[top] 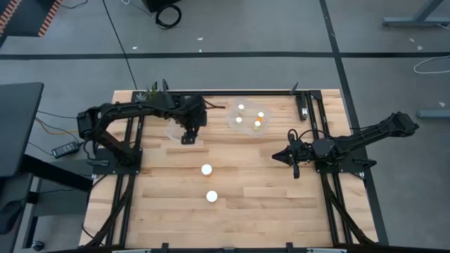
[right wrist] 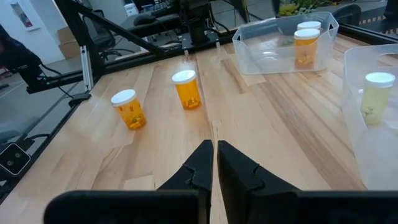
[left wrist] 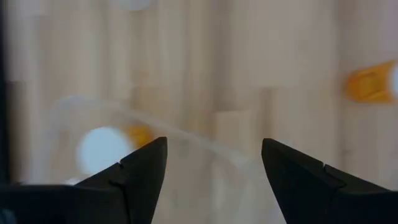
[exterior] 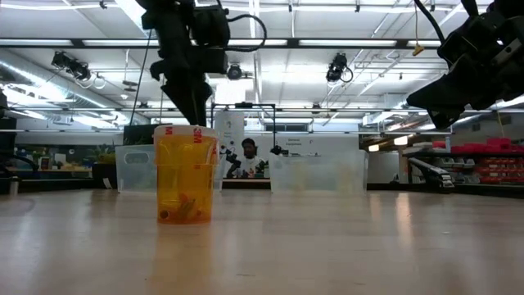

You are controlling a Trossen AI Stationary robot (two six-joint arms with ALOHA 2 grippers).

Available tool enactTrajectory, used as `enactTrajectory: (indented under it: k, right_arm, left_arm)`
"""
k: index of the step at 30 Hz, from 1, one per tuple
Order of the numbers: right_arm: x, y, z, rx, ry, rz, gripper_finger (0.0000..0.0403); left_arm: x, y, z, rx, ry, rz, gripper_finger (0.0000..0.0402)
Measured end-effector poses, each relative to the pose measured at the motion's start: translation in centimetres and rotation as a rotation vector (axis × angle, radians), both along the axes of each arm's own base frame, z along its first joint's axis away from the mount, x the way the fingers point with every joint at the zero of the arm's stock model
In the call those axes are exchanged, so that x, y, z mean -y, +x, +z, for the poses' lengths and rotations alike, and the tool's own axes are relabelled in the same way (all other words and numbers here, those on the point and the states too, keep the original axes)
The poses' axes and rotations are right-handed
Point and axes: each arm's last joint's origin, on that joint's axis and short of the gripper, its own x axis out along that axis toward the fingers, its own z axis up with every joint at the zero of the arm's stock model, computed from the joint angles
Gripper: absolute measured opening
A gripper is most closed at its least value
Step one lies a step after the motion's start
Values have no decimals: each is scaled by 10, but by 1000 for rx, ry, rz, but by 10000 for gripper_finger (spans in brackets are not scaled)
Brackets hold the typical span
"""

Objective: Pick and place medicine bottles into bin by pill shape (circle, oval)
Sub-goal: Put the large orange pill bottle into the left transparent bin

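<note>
While the left gripper [top: 188,138] hangs spread and empty over the left bin [top: 174,131], two upright bottles [top: 207,169] stand nearer it than the shut right gripper [top: 293,166].

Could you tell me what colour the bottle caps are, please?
White, clearest on the two loose bottles in the right wrist view.

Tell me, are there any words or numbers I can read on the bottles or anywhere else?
Yes, "3M" can be read.
The medicine bottle in the low view has red print around its top, which reads "3M".
The white panel in the room behind has small dark marks, too small to read.
</note>
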Motion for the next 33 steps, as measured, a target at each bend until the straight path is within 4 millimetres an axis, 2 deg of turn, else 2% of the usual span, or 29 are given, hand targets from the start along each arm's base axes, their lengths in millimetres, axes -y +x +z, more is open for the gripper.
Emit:
enactTrajectory:
  k: [5,15,27,33]
  right_arm:
    - [0,0,0,0,0,0,31]
    - [0,0,0,0,0,0,31]
    - [0,0,0,0,0,0,31]
    - [0,0,0,0,0,0,31]
  left_arm:
    - [24,8,-1,18,-85,2,270]
    - [71,19,-1,28,-84,-21,282]
    - [130,27,3,102,0,-328,284]
    - [147,27,3,118,57,-438,296]
